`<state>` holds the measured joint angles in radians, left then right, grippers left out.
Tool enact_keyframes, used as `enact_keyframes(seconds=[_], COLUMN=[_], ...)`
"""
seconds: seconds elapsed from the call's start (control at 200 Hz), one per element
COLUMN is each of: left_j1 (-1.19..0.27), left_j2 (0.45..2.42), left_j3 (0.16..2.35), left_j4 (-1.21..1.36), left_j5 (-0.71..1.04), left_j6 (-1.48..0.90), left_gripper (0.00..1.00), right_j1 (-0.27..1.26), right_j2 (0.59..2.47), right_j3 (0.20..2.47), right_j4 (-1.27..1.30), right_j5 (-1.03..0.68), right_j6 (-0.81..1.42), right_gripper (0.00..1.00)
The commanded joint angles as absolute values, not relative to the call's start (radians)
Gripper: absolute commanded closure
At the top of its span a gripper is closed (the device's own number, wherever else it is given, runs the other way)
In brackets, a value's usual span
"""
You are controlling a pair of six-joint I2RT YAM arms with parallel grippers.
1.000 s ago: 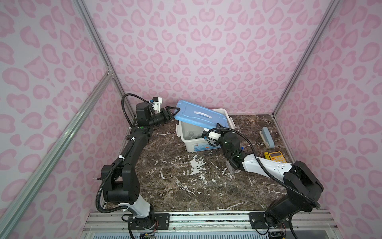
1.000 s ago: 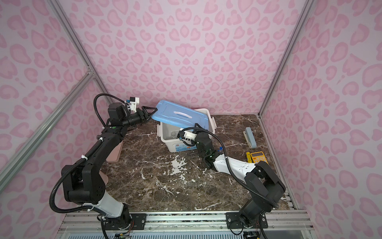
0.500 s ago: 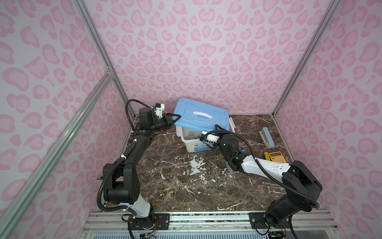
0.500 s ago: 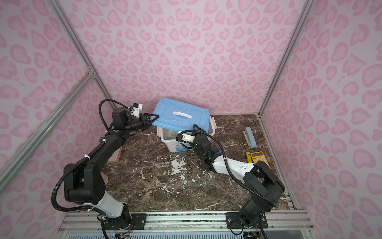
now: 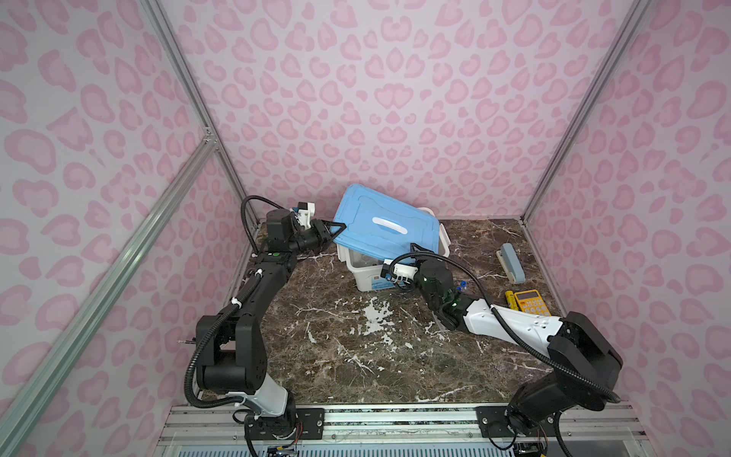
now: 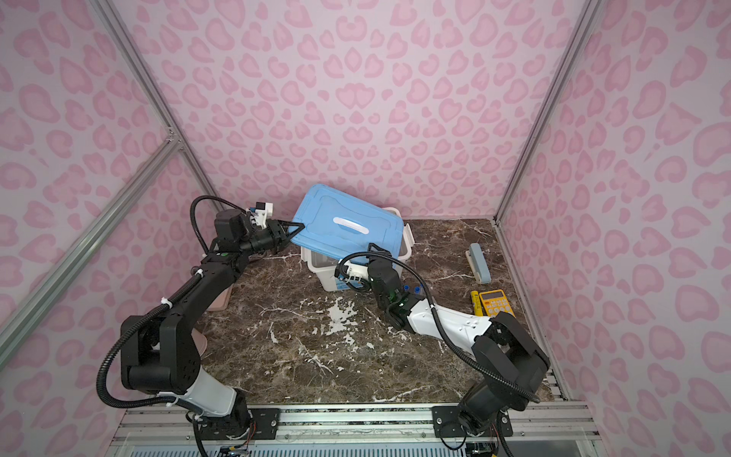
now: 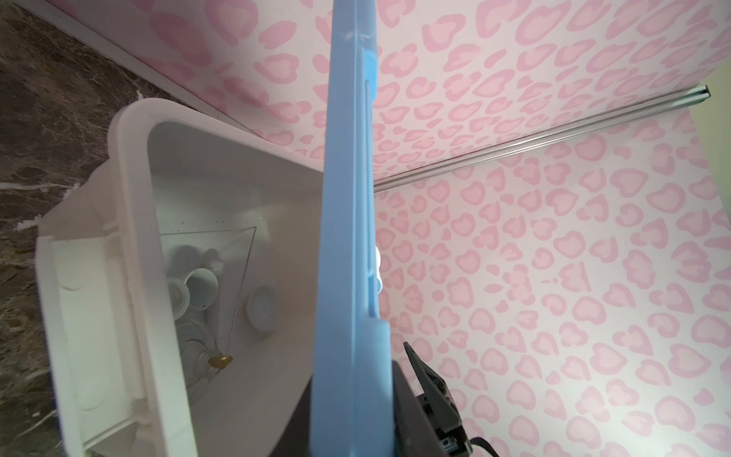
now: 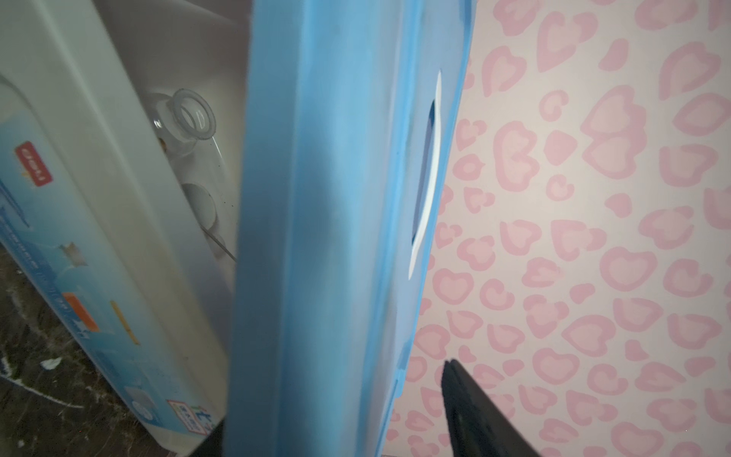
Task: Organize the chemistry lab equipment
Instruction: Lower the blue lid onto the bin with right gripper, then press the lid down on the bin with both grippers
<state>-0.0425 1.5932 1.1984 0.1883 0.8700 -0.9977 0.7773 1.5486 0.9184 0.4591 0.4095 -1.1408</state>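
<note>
A blue lid (image 5: 387, 229) (image 6: 348, 225) lies tilted over a white bin (image 5: 368, 277) (image 6: 328, 277) at the back of the table. My left gripper (image 5: 334, 231) (image 6: 294, 231) (image 7: 352, 427) is shut on the lid's left edge. My right gripper (image 5: 415, 253) (image 6: 374, 249) (image 8: 336, 427) straddles the lid's front right edge, open, with one finger (image 8: 459, 403) standing clear of it. Inside the bin lie a glass flask (image 8: 190, 118), a white cup (image 7: 201, 289) and a white dish (image 7: 261, 308). Blue-capped test tubes (image 6: 411, 289) (image 5: 463, 285) show on the table behind my right arm.
A yellow calculator (image 5: 532, 302) and a yellow marker (image 5: 510, 298) lie at the right, with a grey-blue block (image 5: 510, 263) behind them. A pink tray (image 6: 219, 300) sits at the left edge behind my left arm. The enclosure's walls stand close behind the bin.
The left gripper has closed on the lid's left edge. The right gripper, shut on the lid before, has opened. The lid has shifted right and settled lower over the bin.
</note>
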Motion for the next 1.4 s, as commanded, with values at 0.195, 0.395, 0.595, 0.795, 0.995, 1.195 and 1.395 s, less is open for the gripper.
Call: enact_keyframes(seconds=[0.195, 0.395, 0.595, 0.795, 0.995, 1.195, 1.395], left_j1=[-0.041, -0.048, -0.064, -0.083, -0.102, -0.124, -0.145], left_j2=[1.562, 1.57, 1.569, 1.563, 1.552, 1.537, 1.523], left_j3=[1.148, 1.117, 1.078, 1.077, 1.072, 1.062, 1.041], left_j4=[0.424, 0.533, 0.648, 0.675, 0.695, 0.718, 0.733], left_j5=[0.772, 0.756, 0.734, 0.721, 0.696, 0.668, 0.642], left_j6=[-1.136, -1.214, -1.276, -1.289, -1.294, -1.314, -1.322], left_gripper=[0.83, 0.86, 0.89, 0.9, 0.9, 0.9, 0.9], right_j1=[0.808, 0.811, 0.799, 0.758, 0.649, 0.425, 0.262], right_j2=[1.52, 1.498, 1.435, 1.356, 1.283, 1.312, 1.415], right_j3=[0.941, 0.961, 0.975, 1.0, 1.016, 1.079, 1.153], right_j4=[0.347, 0.25, 0.148, 0.041, 0.002, -0.031, -0.065], right_j5=[0.411, 0.384, 0.33, 0.219, 0.065, -0.132, -0.272], right_j6=[-1.068, -0.976, -0.846, -0.662, -0.473, -0.17, 0.075], right_gripper=[0.26, 0.23, 0.2, 0.2, 0.19, 0.17, 0.18])
